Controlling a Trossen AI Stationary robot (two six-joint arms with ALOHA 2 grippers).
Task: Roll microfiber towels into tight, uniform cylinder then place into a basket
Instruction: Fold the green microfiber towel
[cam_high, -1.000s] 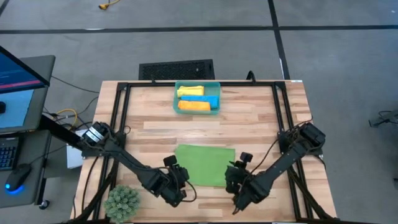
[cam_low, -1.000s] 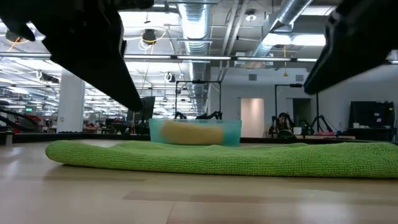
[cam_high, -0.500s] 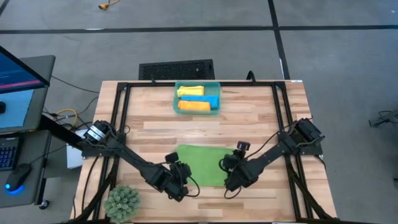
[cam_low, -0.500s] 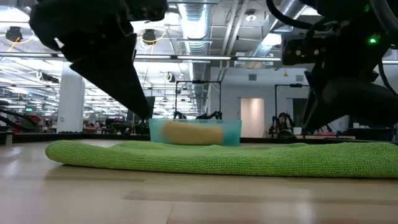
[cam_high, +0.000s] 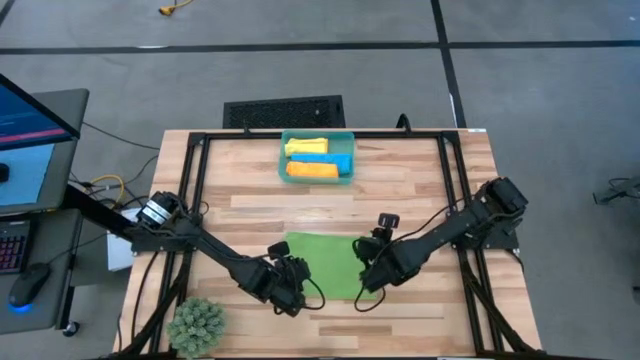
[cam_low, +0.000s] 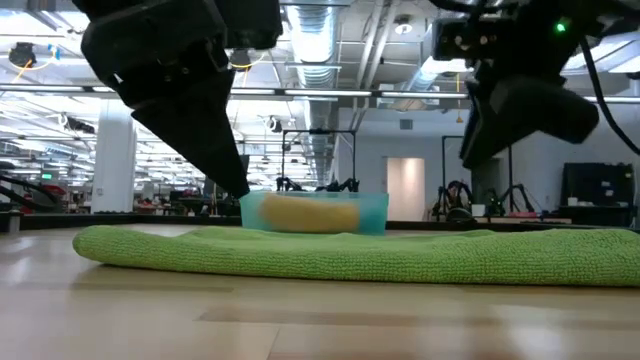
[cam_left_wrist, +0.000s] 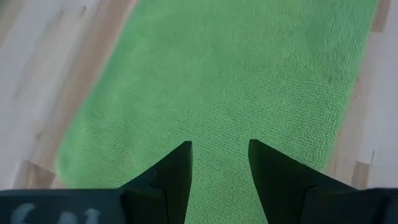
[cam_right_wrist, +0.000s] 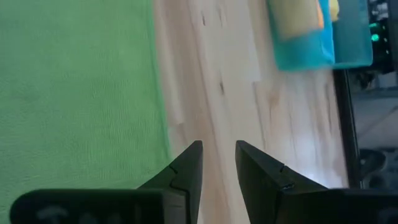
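Across the wooden surface (cam_high: 420, 190), a green towel (cam_high: 325, 262) lies flat near the front edge. At the far edge sits the teal basket (cam_high: 316, 157), holding yellow, blue and orange rolls. Over the towel's near left corner hovers the left tool (cam_high: 290, 297), fingers parted, gripping nothing. Above its right edge hangs the right tool (cam_high: 365, 283), its gap narrower and empty.

Green microfiber towel (cam_high: 328, 263) lying flat and unrolled near the desk's front edge, teal translucent basket (cam_high: 317, 140) at the far edge, holding rolled yellow towel (cam_high: 305, 147), blue towel (cam_high: 338, 160) and orange towel (cam_high: 312, 170) side by side
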